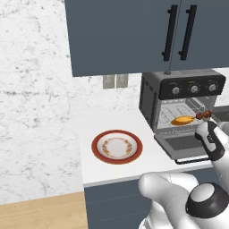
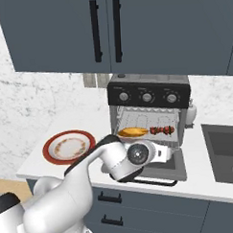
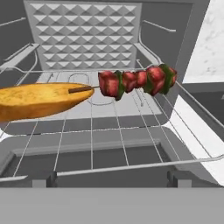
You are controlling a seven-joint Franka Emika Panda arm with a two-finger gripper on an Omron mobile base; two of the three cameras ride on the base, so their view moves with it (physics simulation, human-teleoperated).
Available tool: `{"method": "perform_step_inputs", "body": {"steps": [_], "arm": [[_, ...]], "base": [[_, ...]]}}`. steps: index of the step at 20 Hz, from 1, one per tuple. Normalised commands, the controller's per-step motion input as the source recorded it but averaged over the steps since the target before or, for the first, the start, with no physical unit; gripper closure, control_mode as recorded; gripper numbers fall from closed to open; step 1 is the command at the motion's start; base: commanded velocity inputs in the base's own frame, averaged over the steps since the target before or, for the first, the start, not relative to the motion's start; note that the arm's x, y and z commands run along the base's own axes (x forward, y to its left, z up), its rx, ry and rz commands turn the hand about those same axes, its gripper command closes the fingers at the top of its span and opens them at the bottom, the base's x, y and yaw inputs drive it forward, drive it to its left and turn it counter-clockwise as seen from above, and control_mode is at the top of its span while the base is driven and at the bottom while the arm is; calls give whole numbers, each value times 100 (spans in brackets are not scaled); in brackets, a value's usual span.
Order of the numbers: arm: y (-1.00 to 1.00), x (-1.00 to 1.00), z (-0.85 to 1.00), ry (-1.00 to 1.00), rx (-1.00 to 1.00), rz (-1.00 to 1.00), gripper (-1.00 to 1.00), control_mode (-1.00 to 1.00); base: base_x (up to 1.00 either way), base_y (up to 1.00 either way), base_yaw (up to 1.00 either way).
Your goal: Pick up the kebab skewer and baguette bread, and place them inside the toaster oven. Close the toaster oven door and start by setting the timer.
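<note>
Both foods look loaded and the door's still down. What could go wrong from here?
The kebab skewer and baguette bread sit well back from the rack's front edge, so raising the toaster oven door is unlikely to jostle them. The skewer's stick end overlaps the loaf. The open pincer is already clear of both foods.

Baguette bread [image 2: 132, 132] and kebab skewer [image 2: 161, 131] lie inside toaster oven [image 2: 148, 90].

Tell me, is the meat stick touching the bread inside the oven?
Touching. In the hand view, the bare end of the kebab skewer lies on top of the baguette bread, with no gap between them, on the toaster oven's wire rack.
</note>
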Motion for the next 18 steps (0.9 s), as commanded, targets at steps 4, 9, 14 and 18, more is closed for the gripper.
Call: {"method": "perform_step_inputs", "body": {"steps": [4, 9, 14, 18], "arm": [[-3, 0, -25, -6, 0, 3, -100, -100], [3, 0, -12, -13, 0, 5, -100, -100], [0, 0, 0, -13, 0, 5, -100, -100], [0, 0, 0, -6, 0, 3, -100, -100]], "base": [[0, 0, 0], [0, 0, 0], [0, 0, 0], [0, 0, 0]]}}
